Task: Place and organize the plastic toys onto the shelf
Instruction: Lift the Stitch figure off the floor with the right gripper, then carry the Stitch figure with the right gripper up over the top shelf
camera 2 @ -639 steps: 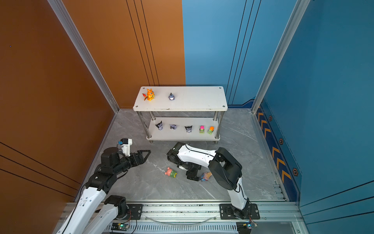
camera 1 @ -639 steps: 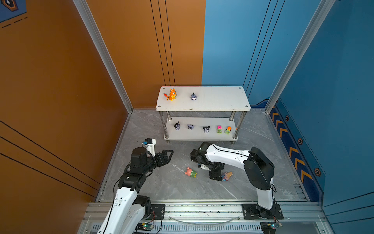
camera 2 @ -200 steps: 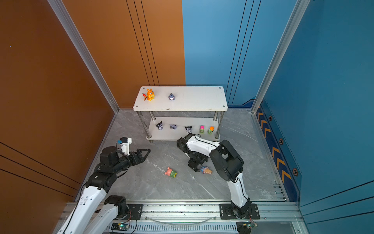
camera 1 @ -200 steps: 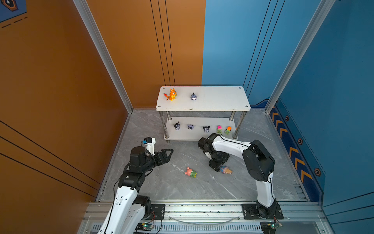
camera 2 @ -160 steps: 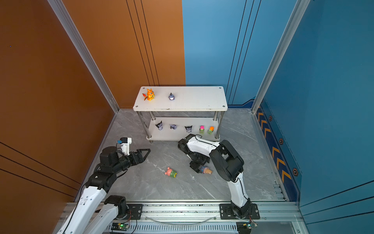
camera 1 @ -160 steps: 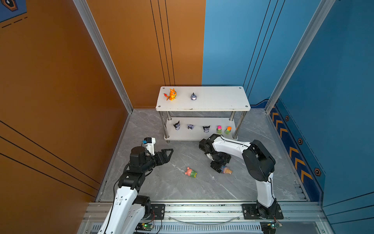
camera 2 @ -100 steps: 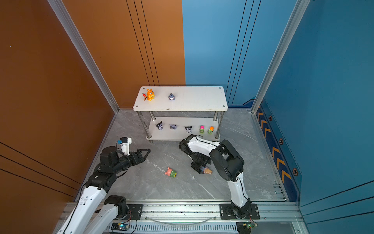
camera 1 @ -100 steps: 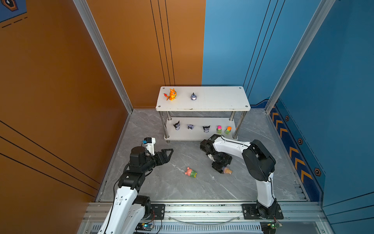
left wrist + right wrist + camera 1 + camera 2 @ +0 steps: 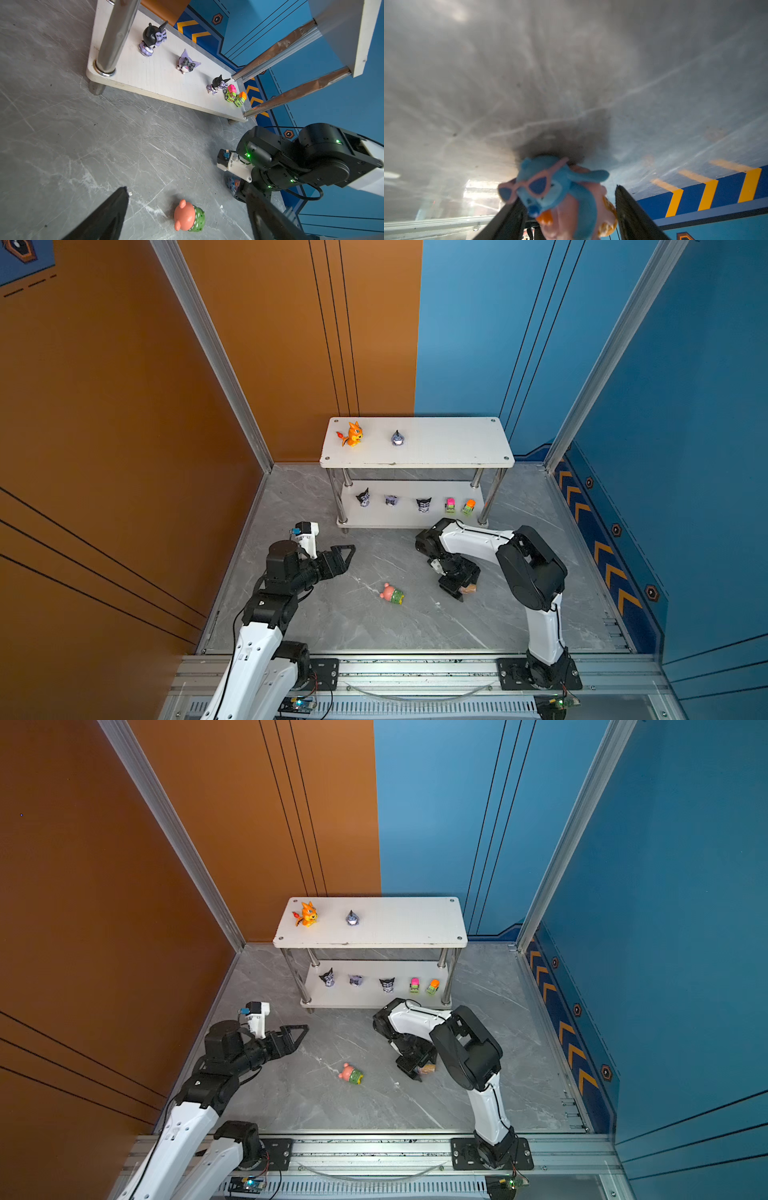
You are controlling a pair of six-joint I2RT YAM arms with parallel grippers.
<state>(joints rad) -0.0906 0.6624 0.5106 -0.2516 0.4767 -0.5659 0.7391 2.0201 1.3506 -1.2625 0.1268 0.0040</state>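
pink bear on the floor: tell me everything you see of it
The pink bear is a glossy plastic figure: a salmon-pink head with two stubby ears and a green body speckled with pale dots. It lies on its side on the grey marbled floor, out in front of the shelf. Nothing touches it but the floor.

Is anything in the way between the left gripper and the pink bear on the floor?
Nothing visible: only bare grey floor lies between the open left gripper and the pink bear, which lies on its side.
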